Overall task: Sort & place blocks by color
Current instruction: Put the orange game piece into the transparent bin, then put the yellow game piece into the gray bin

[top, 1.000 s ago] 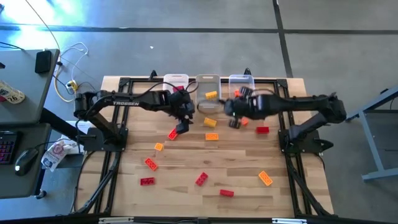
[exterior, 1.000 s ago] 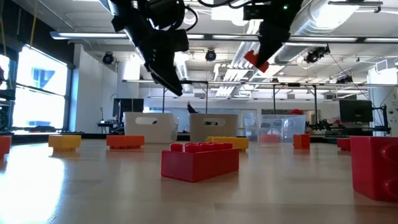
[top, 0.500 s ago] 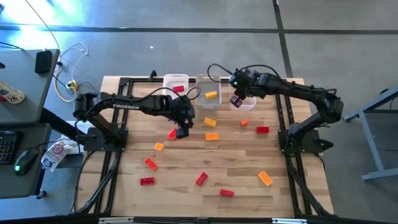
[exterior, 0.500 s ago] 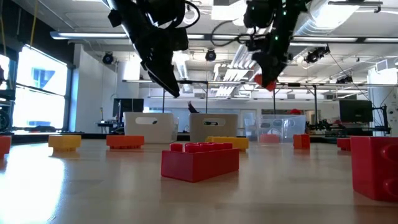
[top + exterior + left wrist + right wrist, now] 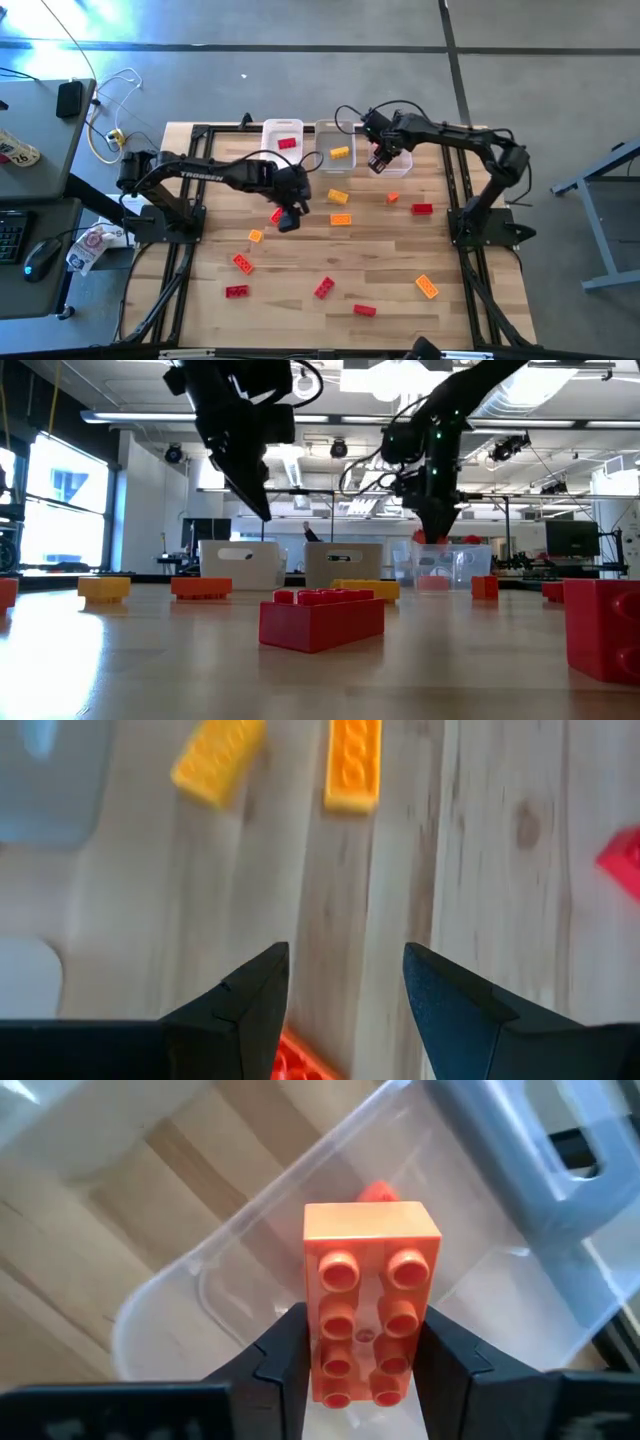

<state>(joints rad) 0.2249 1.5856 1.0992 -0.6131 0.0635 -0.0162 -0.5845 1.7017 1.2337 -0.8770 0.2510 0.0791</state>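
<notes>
Right gripper [image 5: 362,1370] jaws hold an orange brick [image 5: 367,1315] over the clear bin [image 5: 480,1240]; left gripper [image 5: 345,995] jaws half open.

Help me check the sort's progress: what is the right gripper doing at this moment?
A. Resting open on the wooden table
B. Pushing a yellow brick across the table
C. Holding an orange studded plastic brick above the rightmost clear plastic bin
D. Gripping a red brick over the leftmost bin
C: the right gripper clamps an orange studded plastic brick directly over the rightmost clear plastic bin, as the right wrist view shows.
</notes>
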